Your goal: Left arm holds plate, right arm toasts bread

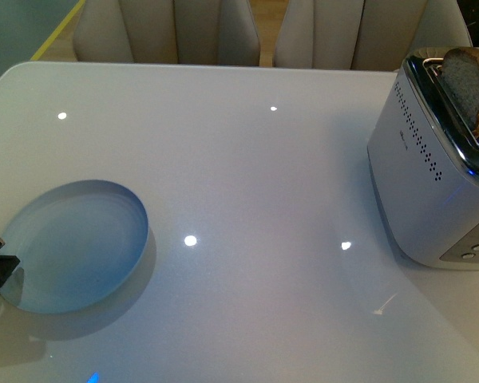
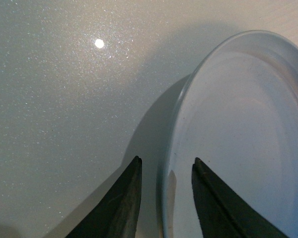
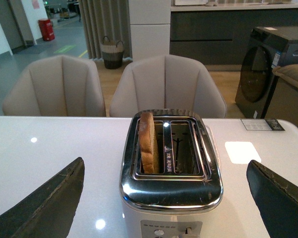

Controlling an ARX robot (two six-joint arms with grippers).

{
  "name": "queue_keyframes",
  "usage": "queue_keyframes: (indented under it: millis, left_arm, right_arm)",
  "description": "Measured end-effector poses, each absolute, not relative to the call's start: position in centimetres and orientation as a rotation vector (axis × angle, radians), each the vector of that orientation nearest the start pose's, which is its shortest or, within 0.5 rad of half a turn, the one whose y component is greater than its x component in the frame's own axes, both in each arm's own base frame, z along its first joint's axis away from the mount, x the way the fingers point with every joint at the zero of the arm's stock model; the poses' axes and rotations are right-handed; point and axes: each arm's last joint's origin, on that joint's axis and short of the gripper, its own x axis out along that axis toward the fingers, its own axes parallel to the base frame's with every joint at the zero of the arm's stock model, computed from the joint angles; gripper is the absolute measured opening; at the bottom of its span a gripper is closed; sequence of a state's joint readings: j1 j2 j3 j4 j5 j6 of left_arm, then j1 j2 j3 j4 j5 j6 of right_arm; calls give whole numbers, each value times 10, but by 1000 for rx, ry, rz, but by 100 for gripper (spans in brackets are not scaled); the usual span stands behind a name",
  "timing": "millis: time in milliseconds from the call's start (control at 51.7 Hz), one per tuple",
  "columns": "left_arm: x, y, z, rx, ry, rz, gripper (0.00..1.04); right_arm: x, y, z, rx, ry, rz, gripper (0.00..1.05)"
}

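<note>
Near left: left gripper (image 2: 164, 171) spread apart, jaws straddling the rim of the plate (image 1: 76, 243), which rests on the white table (image 1: 247, 175); grip not closed. Right gripper (image 3: 166, 193) released, fingers wide. Far right: bread (image 3: 147, 142) standing in a slot of the toaster (image 1: 431, 175).

Glossy speckled table (image 1: 247, 183), mirror-polished metal toaster top (image 3: 171, 191) — matte plate (image 1: 72, 243)

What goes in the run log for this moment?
left gripper: open, astride plate rim | right gripper: open, facing toaster | bread: in slot
</note>
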State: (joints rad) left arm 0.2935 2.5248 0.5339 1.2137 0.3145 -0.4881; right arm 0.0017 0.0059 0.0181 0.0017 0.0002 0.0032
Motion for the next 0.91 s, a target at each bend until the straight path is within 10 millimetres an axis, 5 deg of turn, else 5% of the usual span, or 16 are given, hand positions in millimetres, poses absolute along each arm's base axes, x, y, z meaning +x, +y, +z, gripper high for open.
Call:
queue_keyframes:
  millis: [213,367,909]
  left_arm:
    - [244,64,-42,-714,691,187,71]
    - [237,61,-11,-688,623,205,98]
    - [215,0,121,-615,366,180,97]
  right_arm:
    - [97,0,169,3,-14,2,96]
    - [97,0,169,3,-14,2,96]
    - [97,0,169,3,-14,2,96]
